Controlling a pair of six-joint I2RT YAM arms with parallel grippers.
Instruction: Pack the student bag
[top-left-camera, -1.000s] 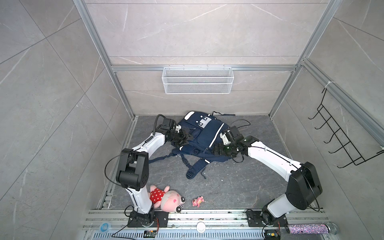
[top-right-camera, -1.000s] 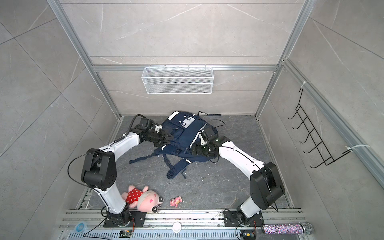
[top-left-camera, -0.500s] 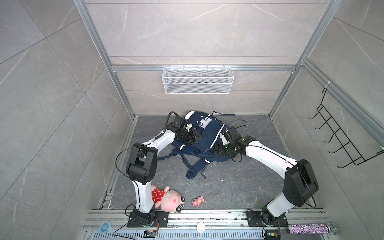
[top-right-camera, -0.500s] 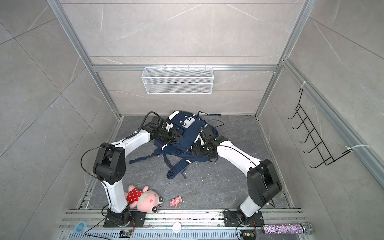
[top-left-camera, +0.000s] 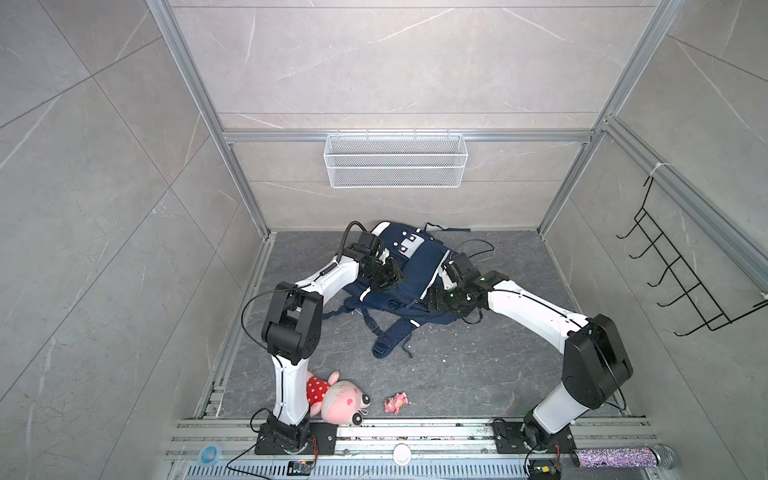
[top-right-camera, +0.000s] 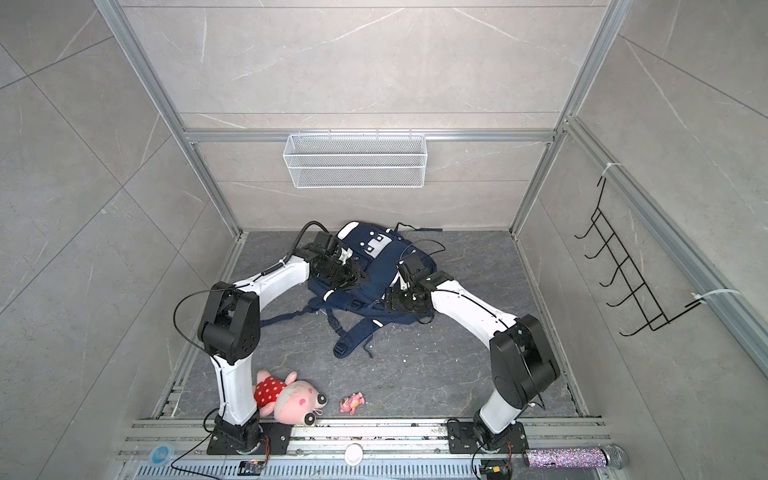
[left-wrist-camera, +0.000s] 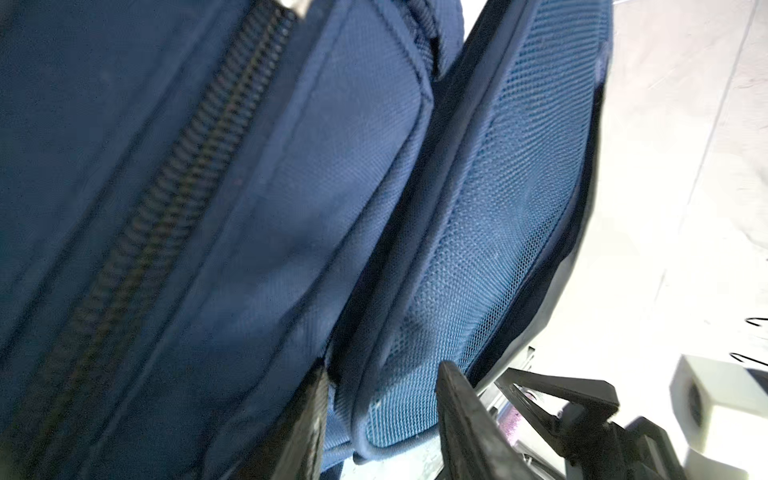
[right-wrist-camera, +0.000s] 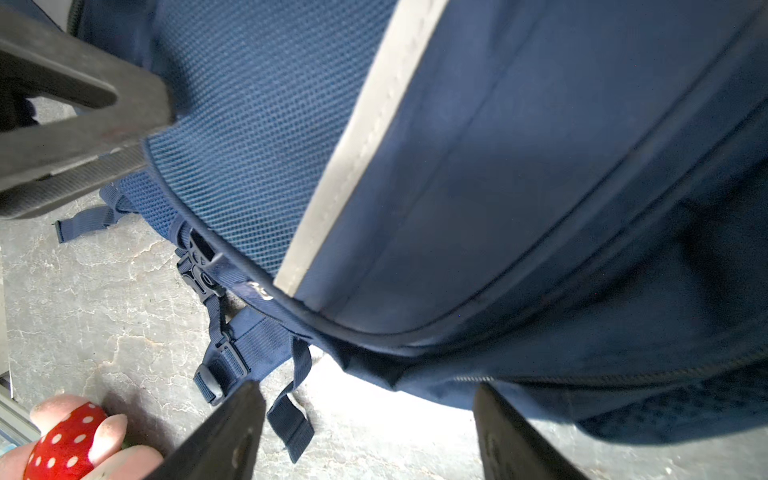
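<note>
Over the last second the left arm has swung inward. Its elbow has drawn in, and the left hand (top-left-camera: 388, 276) has gone from the bag's left border to well over its body. The right hand (top-left-camera: 436, 299) has stayed by the bag's near right corner. The student bag (top-left-camera: 419, 266) has barely shifted and lies flat on the dark surface (top-left-camera: 478, 365), close to the back wall, with its straps trailing toward the robot.

In its wrist view, the left hand (left-wrist-camera: 380, 370) has its fingers on either side of a mesh-lined edge (left-wrist-camera: 478, 249) of the bag, and fabric fills the gap. We cannot tell whether it is truly pinching or only closing in. The right hand (right-wrist-camera: 368, 388) is released — its fingers stand wide apart by the bag's lower seam, with nothing between them but that seam and the bare surface.

We judge that both hands are still getting a hold on the bag and that packing proper has not begun. The zip (left-wrist-camera: 166, 199) beside the left hand looks closed. The plush pig (top-left-camera: 336, 399) and the small pink toy (top-left-camera: 397, 403) have not moved — they lie well apart from the bag, near the robot's bases.

The left hand's new position suggests it means to pin or lift one side while the right hand seeks an opening, so a zip must come undone before anything goes in.
</note>
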